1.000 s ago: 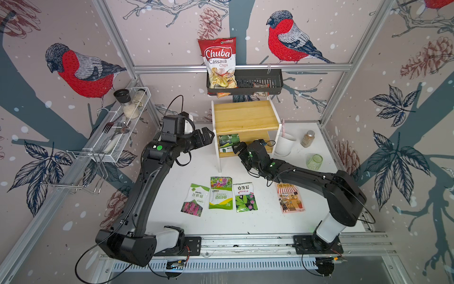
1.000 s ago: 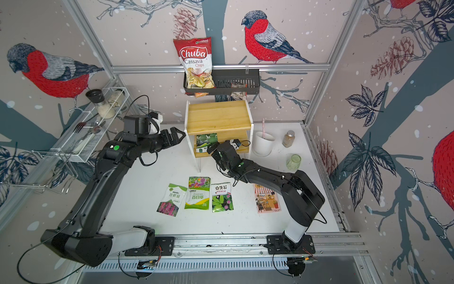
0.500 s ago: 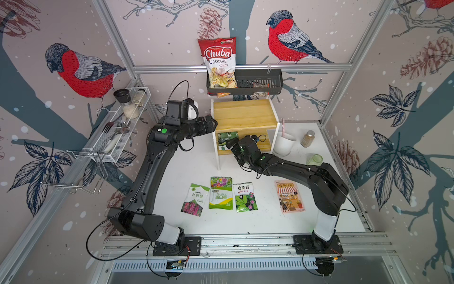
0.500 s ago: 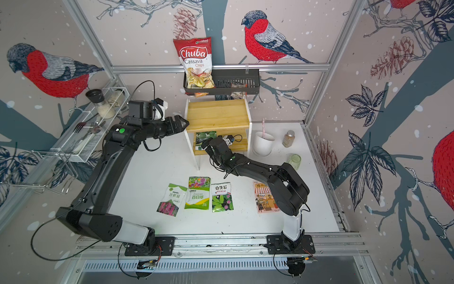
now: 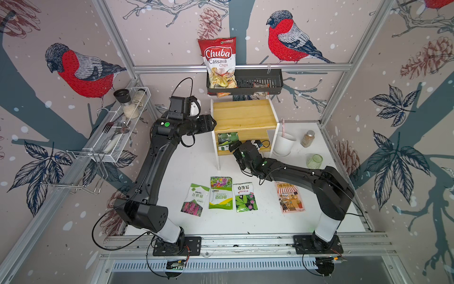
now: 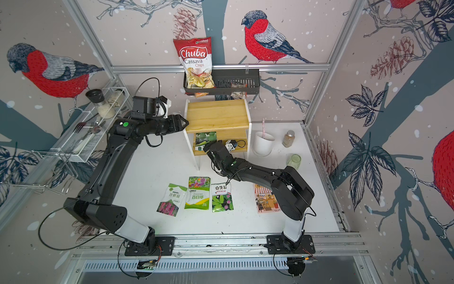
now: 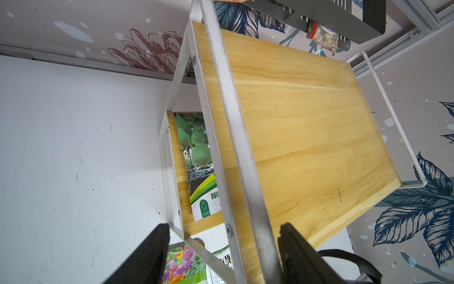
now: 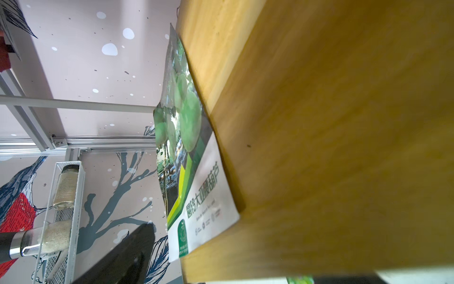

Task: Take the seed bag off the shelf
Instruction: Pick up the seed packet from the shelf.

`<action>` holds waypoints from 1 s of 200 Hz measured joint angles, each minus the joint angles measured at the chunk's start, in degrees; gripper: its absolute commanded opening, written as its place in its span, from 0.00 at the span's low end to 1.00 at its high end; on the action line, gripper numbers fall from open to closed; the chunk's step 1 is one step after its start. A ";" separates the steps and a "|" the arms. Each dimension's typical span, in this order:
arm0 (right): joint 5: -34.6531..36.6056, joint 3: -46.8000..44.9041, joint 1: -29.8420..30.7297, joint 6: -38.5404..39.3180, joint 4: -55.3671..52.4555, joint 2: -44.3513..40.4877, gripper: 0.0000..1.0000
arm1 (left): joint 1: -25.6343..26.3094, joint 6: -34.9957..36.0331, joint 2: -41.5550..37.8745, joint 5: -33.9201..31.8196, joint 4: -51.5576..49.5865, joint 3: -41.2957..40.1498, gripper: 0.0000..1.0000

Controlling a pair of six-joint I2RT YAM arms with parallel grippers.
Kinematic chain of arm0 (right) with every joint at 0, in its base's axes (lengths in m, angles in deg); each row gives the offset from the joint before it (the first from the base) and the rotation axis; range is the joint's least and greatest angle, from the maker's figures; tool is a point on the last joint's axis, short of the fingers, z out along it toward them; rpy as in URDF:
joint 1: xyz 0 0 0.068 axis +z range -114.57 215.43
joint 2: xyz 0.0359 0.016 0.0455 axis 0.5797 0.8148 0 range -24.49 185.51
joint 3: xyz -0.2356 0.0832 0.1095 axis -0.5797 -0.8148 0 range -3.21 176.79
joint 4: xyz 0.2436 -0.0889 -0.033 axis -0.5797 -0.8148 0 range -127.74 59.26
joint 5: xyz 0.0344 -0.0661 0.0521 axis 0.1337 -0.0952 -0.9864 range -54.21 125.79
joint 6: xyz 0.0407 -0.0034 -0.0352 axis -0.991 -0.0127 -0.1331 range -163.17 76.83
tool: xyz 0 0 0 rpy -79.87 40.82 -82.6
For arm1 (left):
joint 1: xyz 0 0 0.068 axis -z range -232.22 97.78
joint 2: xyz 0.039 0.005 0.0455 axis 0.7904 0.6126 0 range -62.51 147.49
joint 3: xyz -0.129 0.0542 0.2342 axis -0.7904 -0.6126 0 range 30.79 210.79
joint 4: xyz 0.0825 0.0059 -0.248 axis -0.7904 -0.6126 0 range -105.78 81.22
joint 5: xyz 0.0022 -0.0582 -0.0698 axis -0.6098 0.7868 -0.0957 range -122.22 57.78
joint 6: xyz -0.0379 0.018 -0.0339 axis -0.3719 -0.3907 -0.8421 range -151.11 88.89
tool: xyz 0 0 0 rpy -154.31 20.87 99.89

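Both top views: the seed bag (image 5: pixel 227 139) (image 6: pixel 205 139) lies on the lower board of the shelf (image 5: pixel 243 115), at its left side, with the right fingers (image 5: pixel 233 146) just beside it.

Left wrist: the left fingers (image 7: pixel 152 248) straddle the white side rail, apart, gripping nothing yet. They should probably clamp it to steady the shelf.

Right wrist: the right fingers (image 8: pixel 122 250) stand wide and empty. Best to slip one under the bag's near edge, then pinch.
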 measured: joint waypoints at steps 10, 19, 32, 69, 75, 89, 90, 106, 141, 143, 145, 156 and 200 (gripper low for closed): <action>0.76 -0.85 0.07 -0.17 0.46 -0.76 1.00 | 0.00 0.00 0.07 0.13 0.00 -0.02 0.73; 1.40 -1.62 0.15 -0.22 1.22 -1.22 1.00 | 0.00 0.00 0.09 0.35 0.00 -0.04 0.73; 2.32 -2.58 0.44 -0.24 2.71 -1.51 1.00 | 0.00 0.00 0.11 0.39 0.02 -0.07 0.74; 3.61 -0.48 0.70 -0.13 7.28 1.68 1.00 | 0.00 -0.07 0.20 0.76 0.02 -0.13 0.75; 3.76 0.17 0.70 -0.11 7.76 2.54 1.00 | 0.00 -0.07 0.20 0.79 0.02 -0.15 0.75; 4.33 1.55 0.70 -0.22 8.57 4.52 1.00 | 0.00 -0.17 0.22 0.85 0.04 -0.15 0.75; 4.35 1.62 0.70 -0.24 8.57 4.63 1.00 | 0.00 -0.17 0.22 0.87 0.04 -0.15 0.75; 5.07 3.02 0.74 -1.84 8.57 6.60 1.00 | 0.00 -0.20 0.26 0.98 0.04 -0.15 0.75; 7.28 4.79 1.03 -4.74 8.46 9.11 1.00 | 0.00 -0.31 0.31 1.62 0.20 -0.61 0.75; 7.32 4.83 1.03 -4.83 8.46 9.20 1.00 | 0.00 -0.37 0.31 1.62 0.20 -0.63 0.75; 7.48 4.85 1.05 -5.07 8.46 9.33 1.00 | 0.00 -0.46 0.31 1.64 0.20 -0.66 0.75; 8.13 5.16 1.09 -6.14 8.04 10.01 1.00 | 0.00 -0.70 0.31 1.79 0.20 -0.81 0.75; 11.06 7.80 1.38 -7.82 2.95 11.26 0.95 | 0.00 -1.09 0.17 1.86 0.31 -1.38 0.75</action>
